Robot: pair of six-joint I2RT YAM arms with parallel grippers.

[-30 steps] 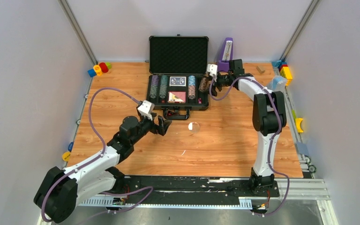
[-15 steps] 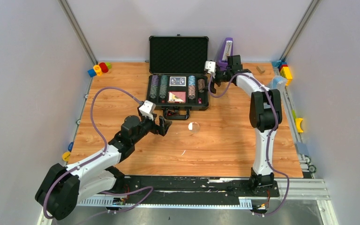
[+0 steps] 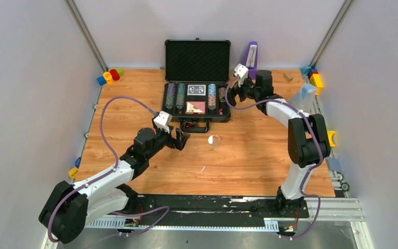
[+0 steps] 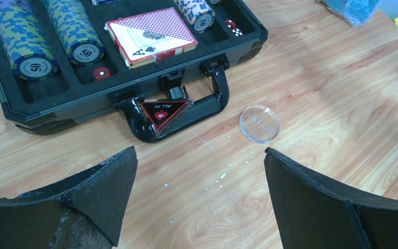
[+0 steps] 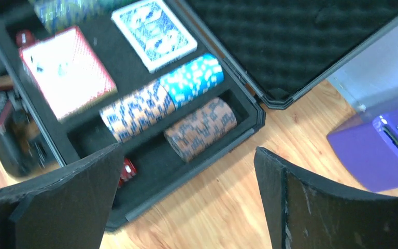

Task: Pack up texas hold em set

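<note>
My left hand [image 4: 198,176] is matte black, like the case [image 4: 57,101] and its dimpled foam lid [image 5: 269,41]. The red deck [image 4: 153,35] has a fine lattice, and the blue deck [image 5: 154,32] a white-bordered pattern. There are blue-and-yellow chips [image 4: 23,46], sky-blue-and-white chips [image 5: 194,78], orange-and-blue chips [image 5: 137,111] and brown-and-orange chips [image 5: 202,127]. The tag [image 4: 164,110] is black and red with white letters, the disc [image 4: 259,123] clear, the metronome [image 5: 373,155] purple, and the surface [image 4: 316,78] honey wood grain.

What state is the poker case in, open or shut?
Open. The briefcase has its lid upright at the back, foam lining showing; chip stacks, blue deck and red deck lie exposed in the tray.
</note>
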